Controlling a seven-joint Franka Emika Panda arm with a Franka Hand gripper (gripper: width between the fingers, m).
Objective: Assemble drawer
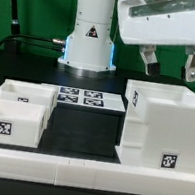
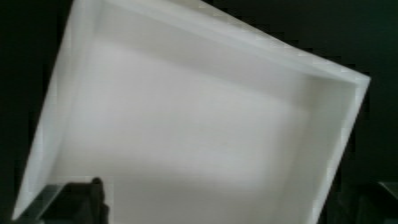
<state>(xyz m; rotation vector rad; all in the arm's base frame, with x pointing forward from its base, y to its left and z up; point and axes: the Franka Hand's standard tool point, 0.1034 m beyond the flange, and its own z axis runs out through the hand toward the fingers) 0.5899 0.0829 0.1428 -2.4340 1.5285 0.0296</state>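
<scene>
The tall white box shell [image 1: 160, 125] of the drawer stands on the black table at the exterior view's right, open side up, with a tag low on its front. Two small open-topped trays [image 1: 11, 118] [image 1: 27, 96] with tags sit at the exterior view's left. My gripper [image 1: 169, 66] hangs open and empty just above the shell's back rim, fingers [image 1: 149, 61] apart. The wrist view looks down into the shell's white inside [image 2: 187, 120], with two dark fingertips [image 2: 80, 198] at the picture's bottom corners.
The marker board [image 1: 83, 98] lies flat between the trays and the shell, in front of the arm's base [image 1: 88, 44]. A long low white border rail [image 1: 85, 169] runs along the table's front edge.
</scene>
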